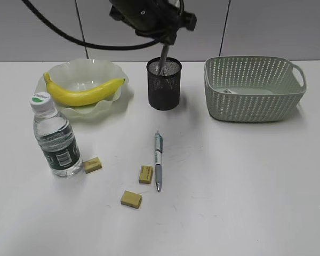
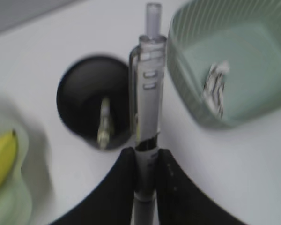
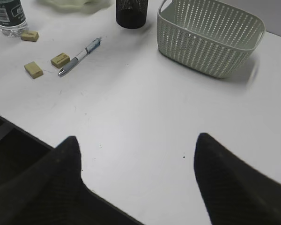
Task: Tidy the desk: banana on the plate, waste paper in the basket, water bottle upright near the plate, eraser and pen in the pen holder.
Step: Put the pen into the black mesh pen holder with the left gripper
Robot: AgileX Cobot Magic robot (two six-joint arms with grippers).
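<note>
At the top centre of the exterior view the left gripper [image 1: 165, 40] is hanging over the black pen holder [image 1: 164, 85], its fingers [image 2: 178, 192] pinching a grey pen [image 2: 147, 108] whose lower end is reaching the holder's rim; the left wrist view shows another pen-like item [image 2: 103, 123] already lying inside the cup. The right gripper [image 3: 136, 183] is hovering low in its own view with its fingers spread wide over the bare desk [image 1: 245, 186], gripping nothing. The banana [image 1: 84, 92] is resting in the plate [image 1: 104, 68] at upper left, and the water bottle [image 1: 55, 136] is standing upright just below it. The waste paper [image 2: 216, 89] is lying in the basket [image 1: 253, 88] at upper right. A second pen [image 1: 158, 161] is lying mid-frame among three yellow erasers [image 1: 131, 199].
</note>
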